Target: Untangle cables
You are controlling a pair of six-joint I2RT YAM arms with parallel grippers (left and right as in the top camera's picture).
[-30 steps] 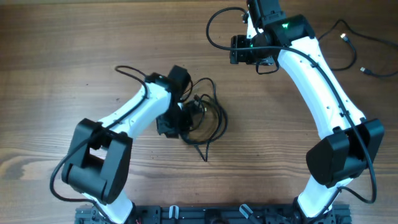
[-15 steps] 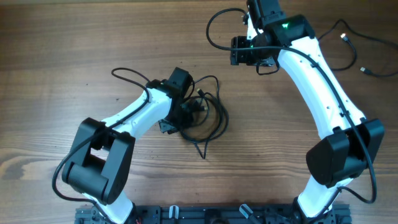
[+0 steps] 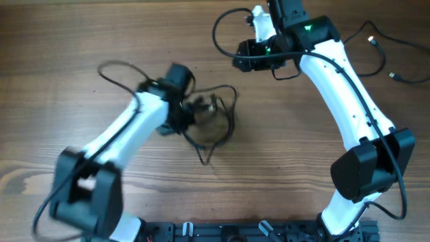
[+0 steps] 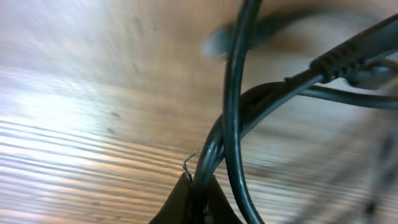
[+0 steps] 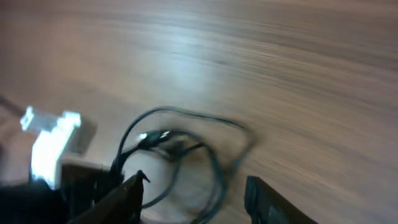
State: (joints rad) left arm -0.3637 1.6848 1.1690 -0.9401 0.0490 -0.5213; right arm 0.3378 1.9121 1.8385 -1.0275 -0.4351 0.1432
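Wood-grain table (image 3: 67,40), left jaws tight on the tangled cables (image 3: 208,115), right jaws apart, empty.

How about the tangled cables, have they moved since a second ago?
Yes. The cables shifted left and slightly up, away from the stray plug at top right.

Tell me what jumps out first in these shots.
The knotted cables at the table's middle catch the eye first, the left claw pinched shut on one strand. The right claw hangs open farther back, and loose cords lie at the far right corner.
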